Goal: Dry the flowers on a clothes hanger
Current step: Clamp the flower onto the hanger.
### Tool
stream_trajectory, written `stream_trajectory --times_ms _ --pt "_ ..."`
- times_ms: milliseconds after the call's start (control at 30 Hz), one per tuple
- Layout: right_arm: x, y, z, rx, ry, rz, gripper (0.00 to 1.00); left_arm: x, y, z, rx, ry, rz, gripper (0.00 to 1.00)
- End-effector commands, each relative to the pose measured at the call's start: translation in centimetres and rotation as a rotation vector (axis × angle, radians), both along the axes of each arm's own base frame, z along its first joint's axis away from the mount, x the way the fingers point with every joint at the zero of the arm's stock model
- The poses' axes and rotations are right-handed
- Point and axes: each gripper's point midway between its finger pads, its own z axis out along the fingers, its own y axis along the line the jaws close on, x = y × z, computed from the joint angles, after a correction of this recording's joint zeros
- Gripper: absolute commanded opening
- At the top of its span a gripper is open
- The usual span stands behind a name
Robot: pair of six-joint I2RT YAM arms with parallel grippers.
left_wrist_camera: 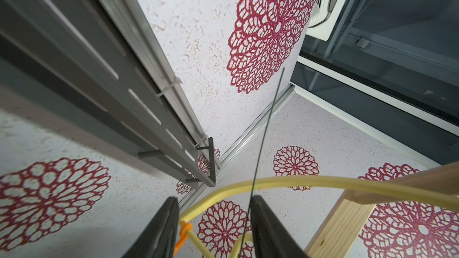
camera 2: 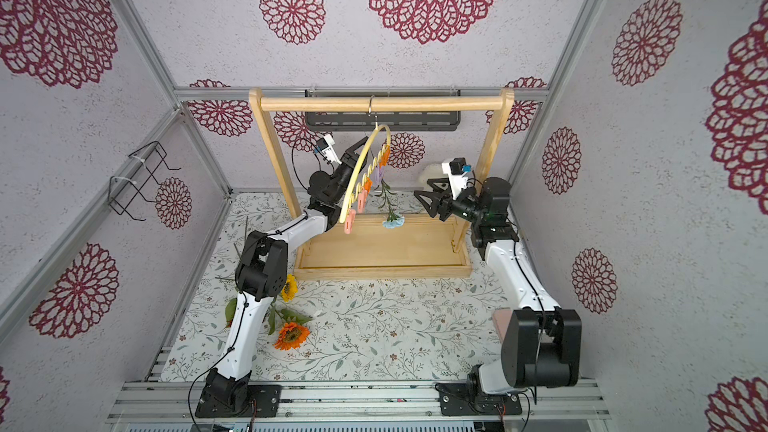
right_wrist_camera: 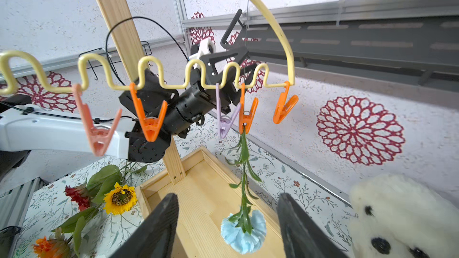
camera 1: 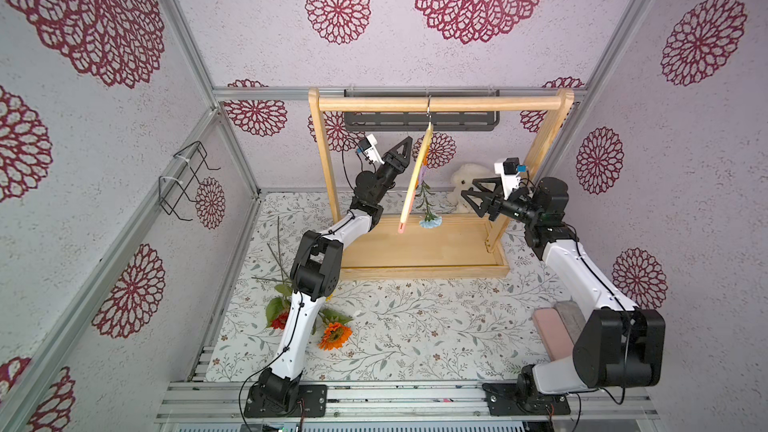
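Clothes hanger beside left end effector

left arm and right arm showed white shells, black joint housings, thin black cables, black tapering fingers.

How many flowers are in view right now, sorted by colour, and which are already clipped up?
Light-blue carnation, clipped to the clothes hanger: 1
Yellow sunflower, not clipped: 1
Red bloom, not clipped: 1
Orange bloom, not clipped: 1
Total: 4
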Motion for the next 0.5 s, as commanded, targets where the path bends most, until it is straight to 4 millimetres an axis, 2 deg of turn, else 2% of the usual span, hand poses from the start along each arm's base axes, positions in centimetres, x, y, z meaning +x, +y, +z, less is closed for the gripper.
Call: stream_trajectory --times_ms 0,67,133,233,467 --pt "-1.4 -0.7 3.4 0.03 -0.098 -0.05 0.67 -1.8 1.2 3.8 0.008 -0.083 0.023 0.56" --pt "-2.0 -0.9 3.4 0.029 -0.103 -0.065 0.67 -1.9 1.3 3.4 0.017 -0.076 0.025 0.6" --pt "-2.5 -1.1 3.3 0.02 -0.103 -0.082 0.67 -2.2 1.4 3.3 0.011 -0.078 0.018 0.74" --pt "-3.0 -1.3 3.1 0.017 -0.094 -0.096 0.67 -2.9 1.3 3.3 0.023 -0.085 0.002 0.81" --pt "-3.6 -1.7 2.7 0.036 -0.066 -0.125 0.67 -5.5 1.9 4.0 0.056 -0.109 -0.015 0.86"
